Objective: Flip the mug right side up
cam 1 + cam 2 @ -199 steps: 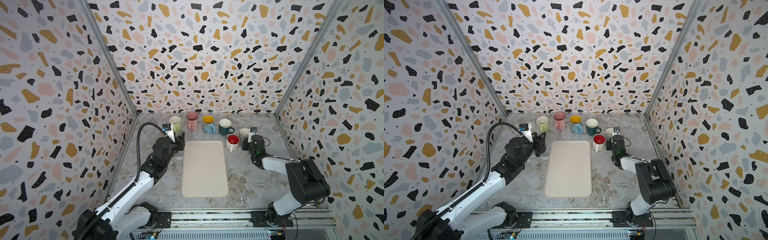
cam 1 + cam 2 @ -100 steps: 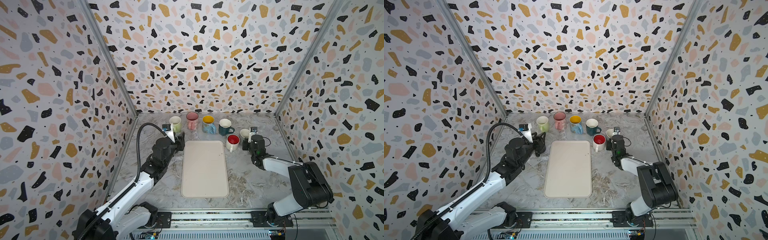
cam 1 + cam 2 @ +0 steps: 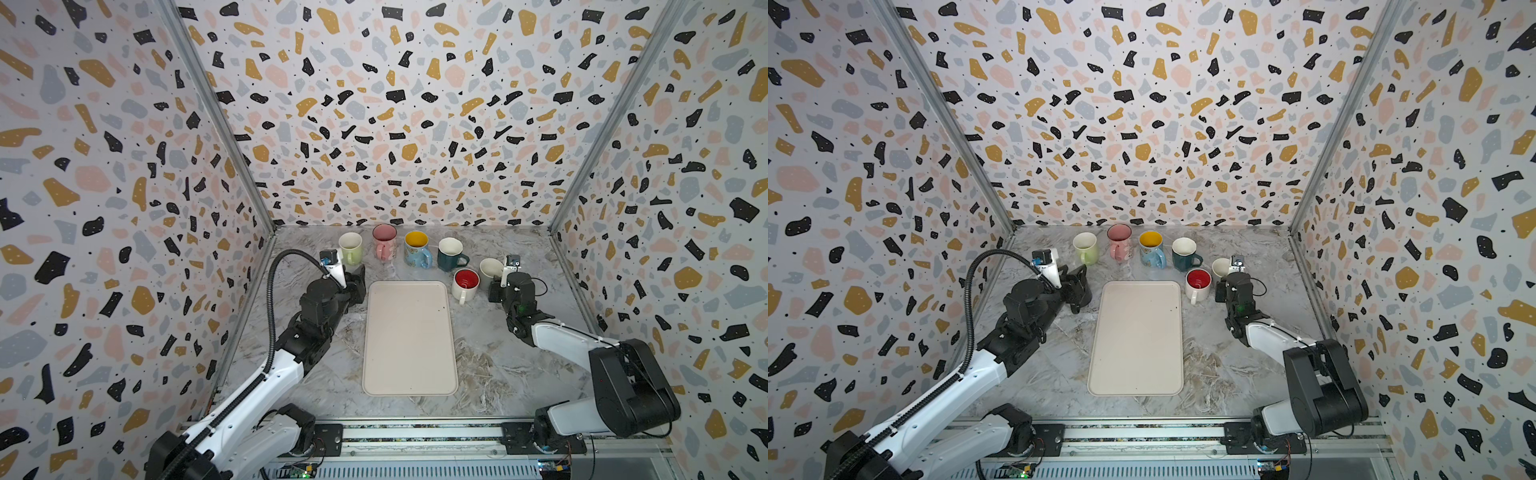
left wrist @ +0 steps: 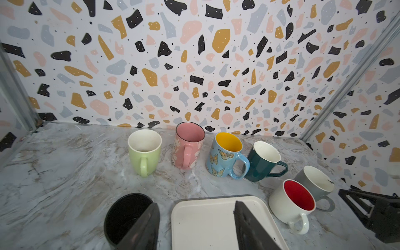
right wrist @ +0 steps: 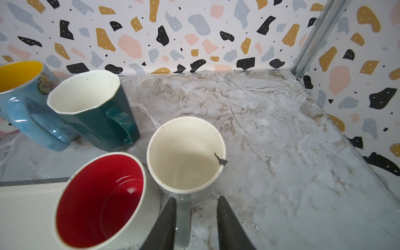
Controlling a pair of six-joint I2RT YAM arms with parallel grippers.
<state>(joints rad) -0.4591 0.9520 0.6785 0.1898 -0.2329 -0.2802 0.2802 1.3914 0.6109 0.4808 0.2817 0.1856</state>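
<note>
Tabletop (image 3: pixel 490 365) marbled grey, terrazzo-print walls (image 3: pixel 415 124), cream tray (image 3: pixel 409 340)

No readable lettering, labels, brands, numbers or signs — nowhere in any view.

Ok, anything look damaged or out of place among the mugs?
The grey mug, handle between the jaws of the right end effector, has a dark chip on its rim. Nothing looks tipped or spilled.
</note>
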